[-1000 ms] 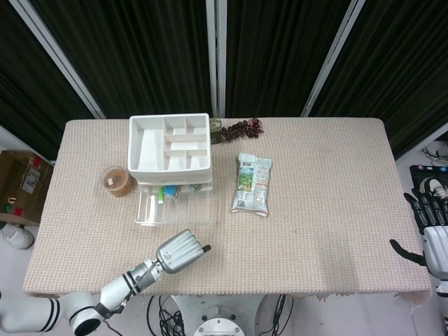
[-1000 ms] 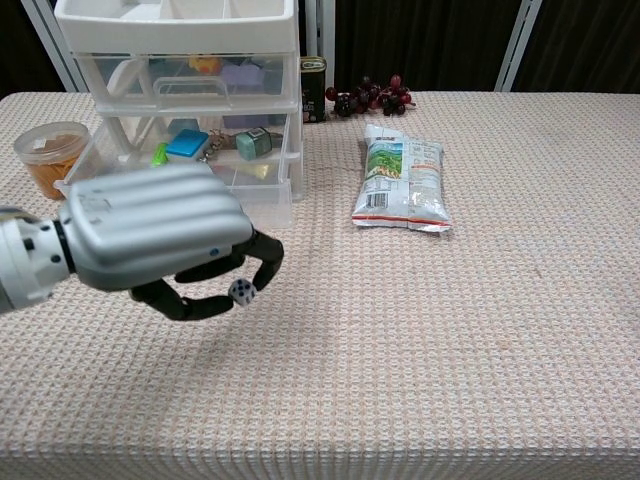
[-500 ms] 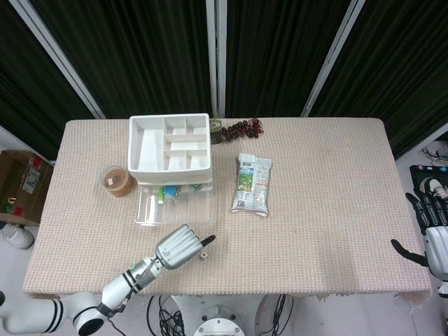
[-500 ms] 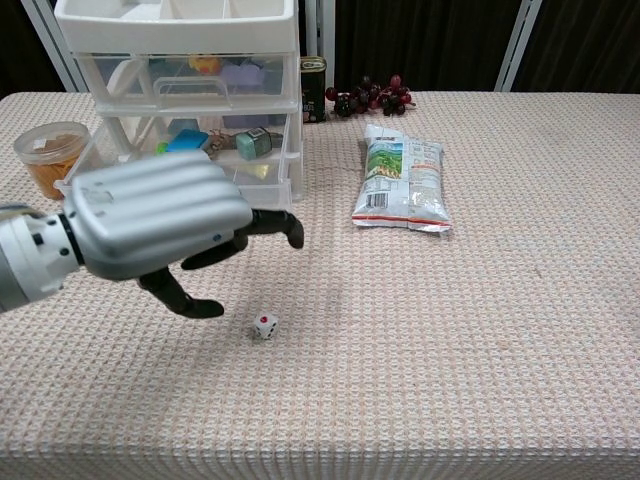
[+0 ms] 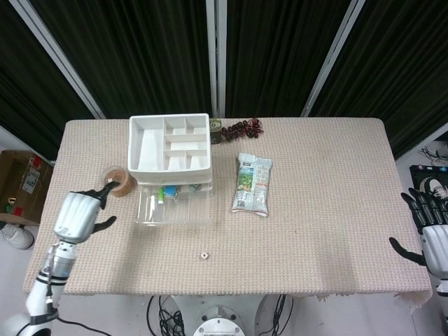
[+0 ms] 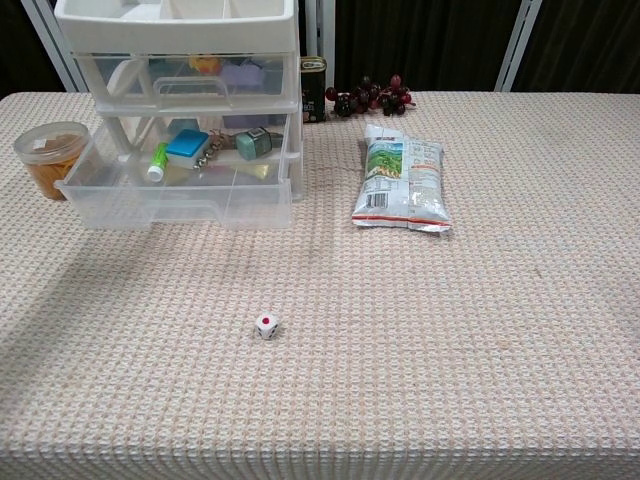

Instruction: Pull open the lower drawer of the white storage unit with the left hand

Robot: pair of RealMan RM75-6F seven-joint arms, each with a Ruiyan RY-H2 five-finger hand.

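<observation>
I see the table covered in a beige waffle-weave cloth, backed by black pleated curtains with pale metal uprights; a cardboard box sits on the floor at the left. The white storage unit stands at the back left, its top a compartmented tray of hard moulded plastic. Its lower drawer — clear, thin-walled — is pulled out toward me and holds small coloured items. A round lidded jar sits just beside the drawer's left. A glossy snack bag lies flat near the centre; dark grapes and a small tin sit at the back. A white die rests alone in front. My left hand hovers over the left part of the table, fingers apart, holding nothing. My right hand hangs off the right edge — fingers spread, empty.
</observation>
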